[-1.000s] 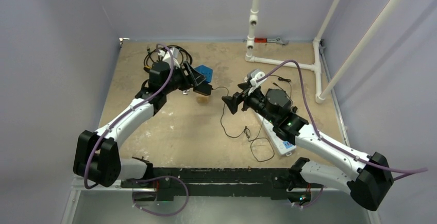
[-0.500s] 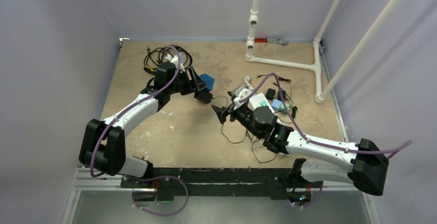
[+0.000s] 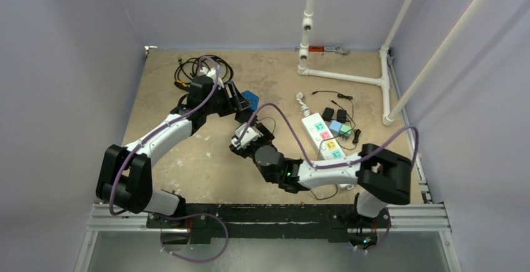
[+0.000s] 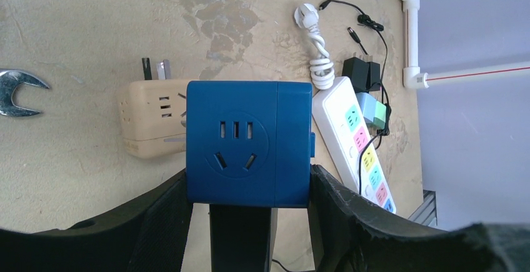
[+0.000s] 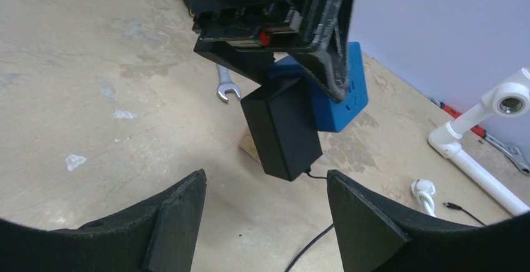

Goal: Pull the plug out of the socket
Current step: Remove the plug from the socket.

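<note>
Right arm: swung in from the right half of the bench (image 3: pixel 206 159) to its middle since the earlier frame, now folded low with its wrist aimed up at the left tool (image 4: pixel 249 191); left arm almost unshifted over the same interval. Left tool: closed part-way on a blue socket cube (image 4: pixel 249 144), one finger flat on each side face, cube carried clear of the bench at rear centre-left. Plug (image 5: pixel 281 131): a black block adapter, seated in the cube's near face, body jutting toward the right wrist camera, thin black cable (image 5: pixel 312 241) trailing from its lower end to the bench. Right tool (image 5: pixel 265 187): jaws apart, nothing held, one finger to each side of the plug's line but short of it, a visible gap on both sides. Step in hand, as judged: approach and alignment for the grasp; plug not yet gripped, separation not begun. Next move calls for: advancing until the fingers bracket the black body, closing firmly on its two flat sides, then drawing straight back along the pin axis while the left tool braces the cube. Also on the bench: beige adapter (image 4: pixel 153 125), spanner (image 4: pixel 19 90), white power strip (image 4: pixel 353 141).
</note>
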